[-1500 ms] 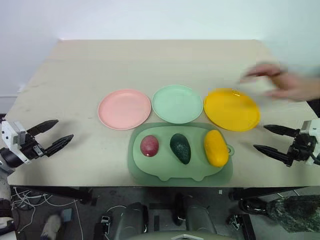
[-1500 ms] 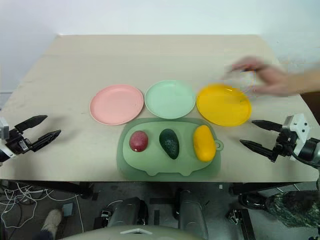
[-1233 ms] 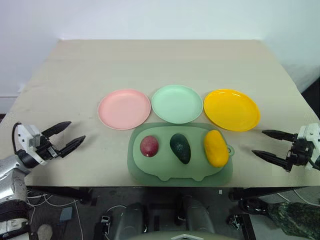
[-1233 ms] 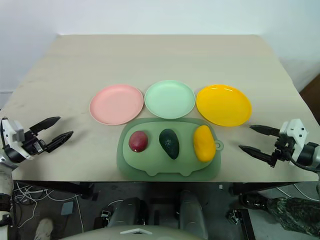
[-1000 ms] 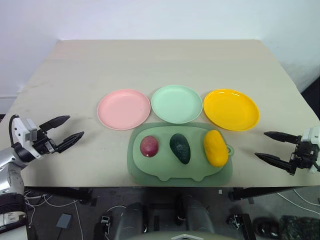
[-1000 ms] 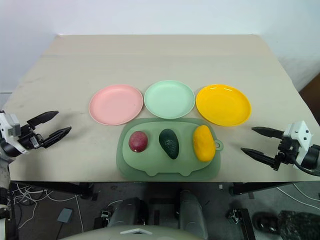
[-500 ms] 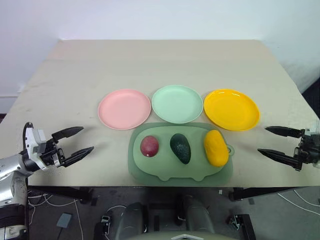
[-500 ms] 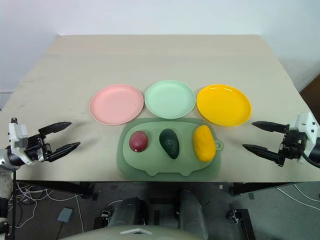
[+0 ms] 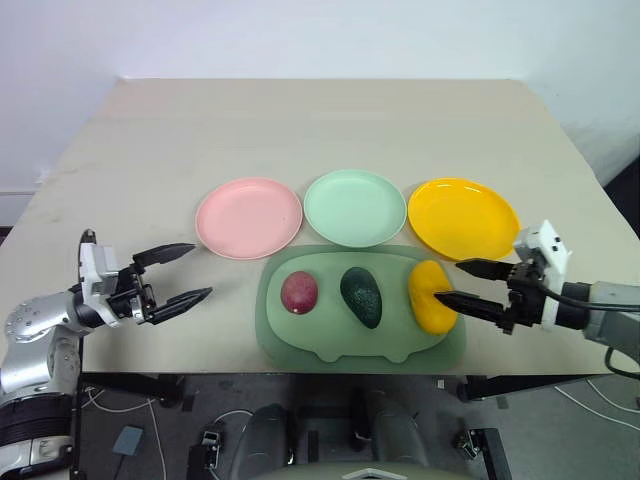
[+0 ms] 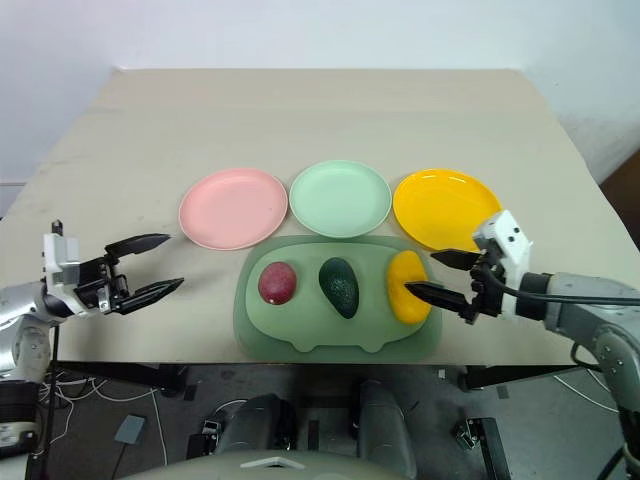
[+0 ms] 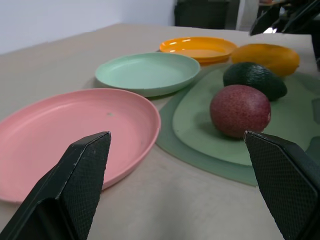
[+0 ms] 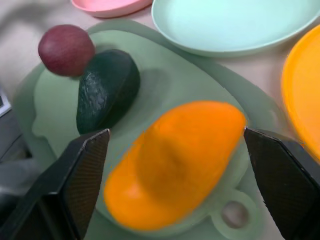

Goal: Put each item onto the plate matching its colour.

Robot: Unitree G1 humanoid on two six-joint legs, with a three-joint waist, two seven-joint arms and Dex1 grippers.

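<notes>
Three fruits lie in a row on the pale green mat [image 9: 300, 345]: a dark red one [image 9: 298, 291], a green avocado [image 9: 361, 296] and a yellow oval one [image 9: 428, 295]. Just behind the mat stand the pink plate [image 9: 249, 217], the mint green plate [image 9: 354, 207] and the yellow-orange plate [image 9: 463, 218], all bare. My right gripper [image 9: 448, 281] is open, its fingertips over the right side of the yellow fruit [image 12: 175, 160], which lies between the two fingers. My left gripper [image 9: 200, 270] is open and holds nothing, left of the mat, pointing toward the red fruit [image 11: 240, 111].
The beige table [image 9: 320, 130] stretches far behind the plates. Its front edge runs just below the mat. Cables lie on the floor [image 9: 40, 395] at the lower left.
My right gripper has swung left from the table's right edge to the yellow fruit. My left gripper has crept right toward the mat. A person's hand over the yellow plate has gone.
</notes>
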